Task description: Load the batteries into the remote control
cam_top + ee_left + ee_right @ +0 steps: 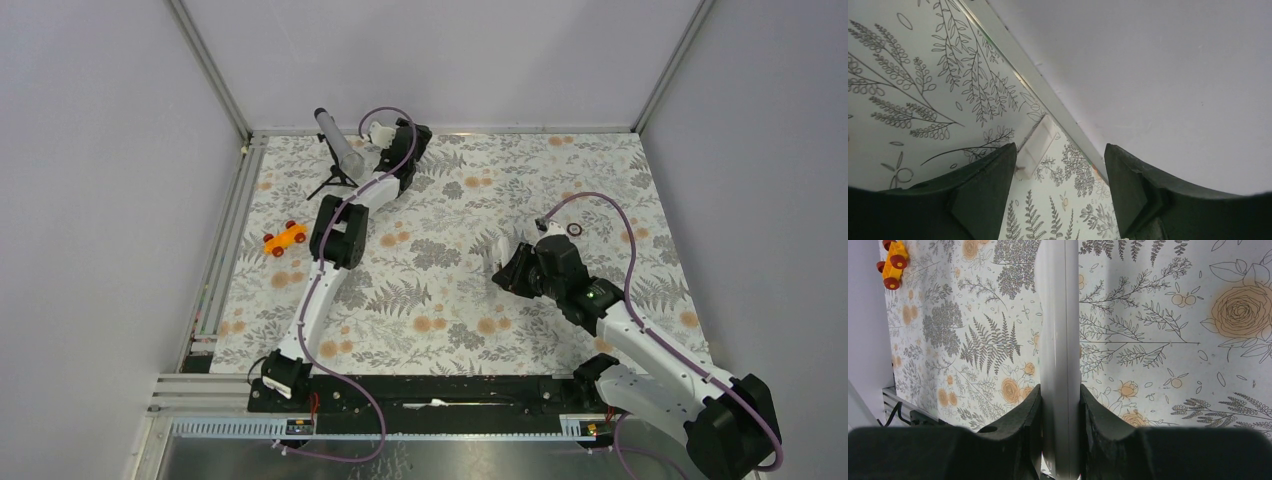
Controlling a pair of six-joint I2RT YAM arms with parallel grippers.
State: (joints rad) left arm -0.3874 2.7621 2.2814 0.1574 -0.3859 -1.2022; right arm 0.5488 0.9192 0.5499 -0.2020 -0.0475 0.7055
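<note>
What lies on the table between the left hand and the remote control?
Nothing: in the top view that stretch of the flowered table is bare. The remote control is clamped in the right hand.

- Orange toy car (pixel 285 238), red wheels: near the left edge of the table, roughly midway along it, set at a slant.
- Grey tube (pixel 340 145) on a black tripod: far left corner, tube tilted.
- Thin black ring (pixel 576 229): flat on the right half, well apart from the car.
- Floral cloth (pixel 450 290): grey ferns, orange blooms, covers the table.
- Metal rail (pixel 228 240): runs along the left edge.
</note>
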